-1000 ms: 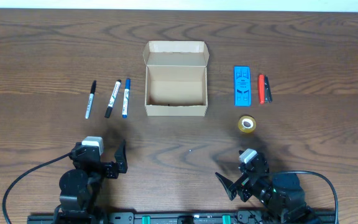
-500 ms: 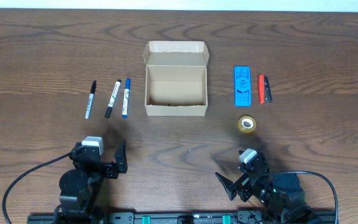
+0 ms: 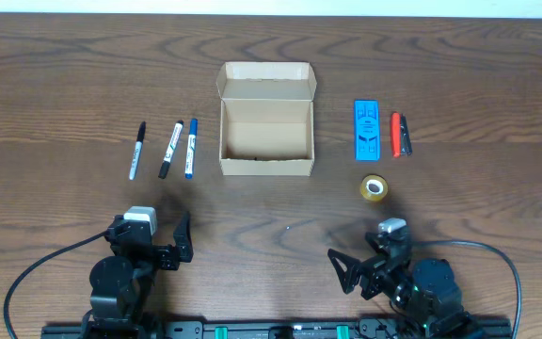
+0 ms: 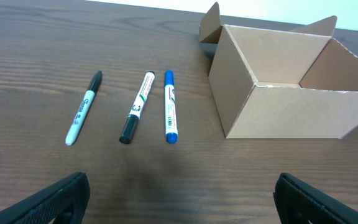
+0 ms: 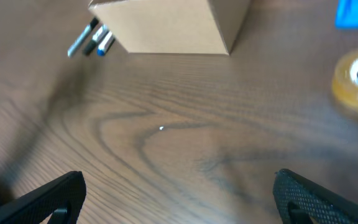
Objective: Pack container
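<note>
The container (image 3: 265, 132) stands at the middle of the table (image 3: 64, 75), toward the far side. Its flap lid is open and folded back at the far edge.

Left gripper (image 4: 182, 183): fingers spread wide apart, positioned at the near edge of the table, left of centre, touching none of the items. Directly ahead of it lie three markers in a row, roughly parallel and apart from one another: a thin marker (image 3: 136, 151) on the outside, a black-capped marker (image 3: 169, 150) in the middle, and a blue marker (image 3: 191, 148) nearest the container. The blue marker lies just beside the container's left wall, not touching it.

Right gripper (image 5: 179, 180): fingers likewise spread wide apart, at the near edge, right of centre, turned toward the middle of the table. Its wrist view is blurred. A tape roll (image 3: 374, 187) lies flat close ahead of it, near the container's near right corner but apart from it. Beyond the roll lies a blue card (image 3: 367, 130), beside the container's right wall with a gap between. A red and black item (image 3: 399, 135) lies just right of the card; what it is cannot be made out.

A black cable (image 3: 36, 273) loops outward from each arm base.
</note>
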`<act>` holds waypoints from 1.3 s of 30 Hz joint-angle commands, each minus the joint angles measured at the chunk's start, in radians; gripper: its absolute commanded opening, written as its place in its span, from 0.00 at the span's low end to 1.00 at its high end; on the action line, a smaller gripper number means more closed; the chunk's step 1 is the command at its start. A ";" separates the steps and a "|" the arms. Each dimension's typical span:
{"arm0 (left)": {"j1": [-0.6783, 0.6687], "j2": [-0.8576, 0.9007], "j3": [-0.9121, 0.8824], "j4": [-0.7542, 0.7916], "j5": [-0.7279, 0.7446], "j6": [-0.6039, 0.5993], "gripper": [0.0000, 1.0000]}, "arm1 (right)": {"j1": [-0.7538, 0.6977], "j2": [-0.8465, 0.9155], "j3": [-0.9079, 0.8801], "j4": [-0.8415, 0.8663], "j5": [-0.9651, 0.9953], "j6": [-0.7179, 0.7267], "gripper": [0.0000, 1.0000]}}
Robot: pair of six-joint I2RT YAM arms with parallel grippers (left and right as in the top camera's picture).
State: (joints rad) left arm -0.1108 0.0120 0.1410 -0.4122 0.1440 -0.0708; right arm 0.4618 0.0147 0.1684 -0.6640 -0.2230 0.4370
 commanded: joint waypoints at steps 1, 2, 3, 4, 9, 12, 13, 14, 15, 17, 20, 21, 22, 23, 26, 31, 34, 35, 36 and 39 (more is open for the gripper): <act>0.008 -0.008 -0.020 -0.002 0.006 0.004 0.95 | 0.009 -0.009 -0.005 0.007 0.026 0.225 0.99; 0.008 -0.008 -0.020 -0.002 0.006 0.004 0.95 | 0.009 -0.009 -0.005 0.018 0.027 0.224 0.99; 0.008 -0.008 -0.020 -0.002 0.006 0.004 0.95 | 0.009 -0.009 -0.005 0.027 0.035 0.224 0.99; 0.008 -0.008 -0.020 -0.002 0.006 0.004 0.95 | 0.009 -0.009 -0.005 0.042 0.037 0.224 1.00; 0.008 -0.008 -0.020 -0.002 0.006 0.004 0.95 | -0.008 0.012 -0.005 0.132 0.026 0.208 0.99; 0.008 -0.008 -0.020 -0.002 0.006 0.004 0.95 | -0.027 0.072 0.004 0.177 -0.004 0.179 0.99; 0.008 -0.008 -0.020 -0.002 0.006 0.004 0.95 | -0.036 0.106 0.014 0.187 -0.015 0.162 0.99; 0.008 -0.008 -0.020 -0.002 0.006 0.004 0.95 | -0.045 0.143 0.027 0.194 -0.026 0.144 0.99; 0.008 -0.008 -0.020 -0.002 0.006 0.004 0.95 | -0.052 0.181 0.042 0.198 -0.036 0.126 0.99; 0.008 -0.008 -0.020 -0.002 0.006 0.004 0.95 | -0.066 0.266 0.081 0.201 -0.057 0.080 0.99; 0.008 -0.008 -0.020 -0.002 0.006 0.004 0.95 | -0.078 0.399 0.153 0.201 -0.073 0.005 0.99; 0.008 -0.008 -0.020 -0.002 0.006 0.004 0.95 | -0.078 0.439 0.176 0.201 -0.073 -0.022 0.99; 0.008 -0.008 -0.020 -0.002 0.006 0.004 0.95 | -0.078 0.478 0.198 0.201 -0.073 -0.053 0.99; 0.008 -0.008 -0.020 -0.002 0.006 0.004 0.95 | -0.078 0.521 0.223 0.202 -0.072 -0.092 0.99; 0.008 -0.008 -0.020 -0.002 0.006 0.004 0.95 | -0.082 0.636 0.291 0.204 -0.046 -0.132 0.97; 0.008 -0.008 -0.020 -0.002 0.006 0.004 0.95 | -0.100 0.827 0.418 0.200 -0.002 -0.180 0.99; 0.008 -0.008 -0.020 -0.002 0.006 0.004 0.95 | -0.108 0.952 0.525 0.175 0.050 -0.192 0.99; 0.008 -0.008 -0.020 -0.002 0.006 0.004 0.95 | -0.110 0.991 0.562 0.162 0.069 -0.192 0.99; 0.008 -0.008 -0.020 -0.002 0.006 0.004 0.95 | -0.112 1.029 0.598 0.146 0.092 -0.192 0.99; 0.008 -0.008 -0.020 -0.002 0.006 0.004 0.95 | -0.116 1.155 0.711 0.092 0.171 -0.191 0.99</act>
State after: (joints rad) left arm -0.1112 0.0109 0.1406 -0.4126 0.1440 -0.0708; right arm 0.3576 1.0851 0.7879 -0.5488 -0.1581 0.2733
